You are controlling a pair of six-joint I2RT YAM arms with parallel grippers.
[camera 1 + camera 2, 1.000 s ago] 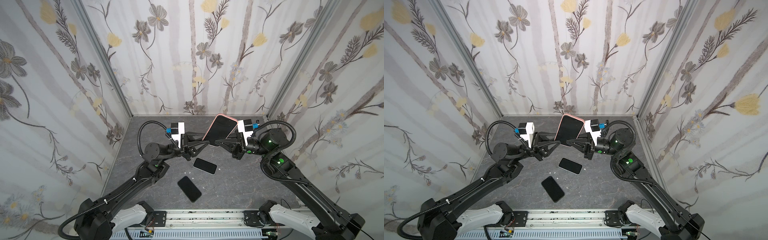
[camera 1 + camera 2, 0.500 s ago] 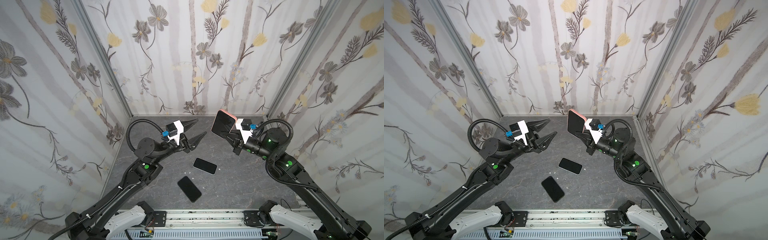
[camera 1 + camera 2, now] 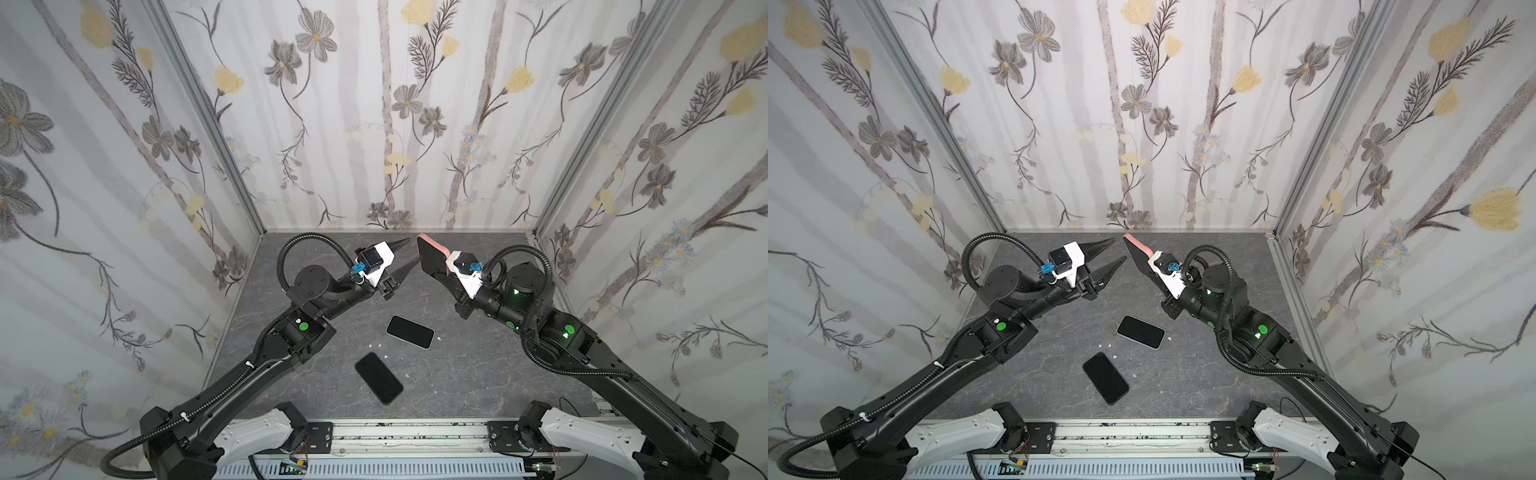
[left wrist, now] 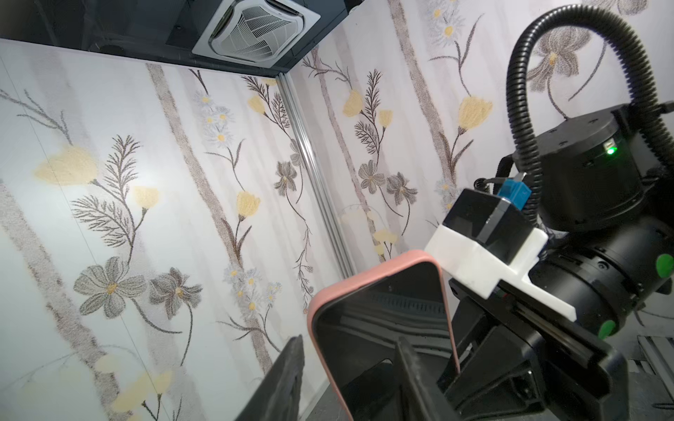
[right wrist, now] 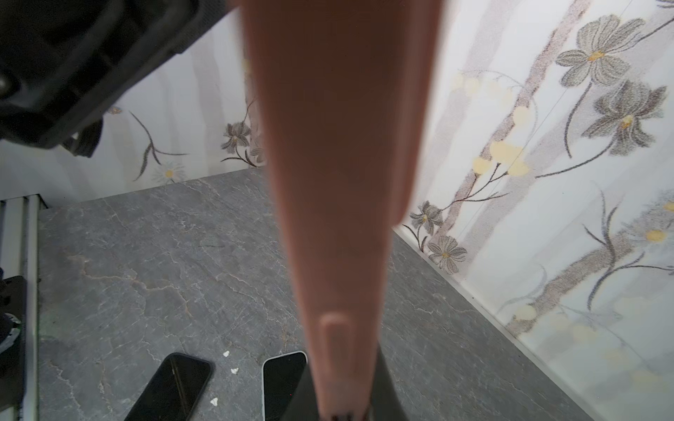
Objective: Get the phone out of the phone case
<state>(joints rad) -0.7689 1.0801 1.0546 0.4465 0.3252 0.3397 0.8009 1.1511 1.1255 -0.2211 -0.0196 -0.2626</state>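
**1. Container and contents.** The pink phone case [image 3: 433, 249] is held in the air above the rear of the desk [image 3: 478, 374], standing on edge and tilted. The left wrist view shows the phone [image 4: 383, 320] seated inside it. The dark glossy screen fills the pink rim on every visible side. Extraction is not yet done.

**2. Right pincer.** The right pincer [image 3: 441, 277] is clenched on the lower part of the phone case. The upper part projects freely beyond the jaws. In the right wrist view the pink side of the case [image 5: 339, 182] fills the centre of the picture and hides the fingertips.

**3. Left pincer.** The left pincer [image 3: 414, 249] is released, with its 2 tapered jaws spread and nothing between them. In both top views its tips point at the near edge of the phone case and sit just beside it. Contact cannot be confirmed from any view.

**4. Items on the desk.** 2 loose handsets lie flat and screen up, well below the raised case:
- A white-edged phone [image 3: 410, 331] lies nearer the right arm.
- A black phone [image 3: 378, 377] lies nearer the front rail and apart from the first.
- Small white fragments [image 3: 379, 345] lie scattered between and around the 2 handsets.
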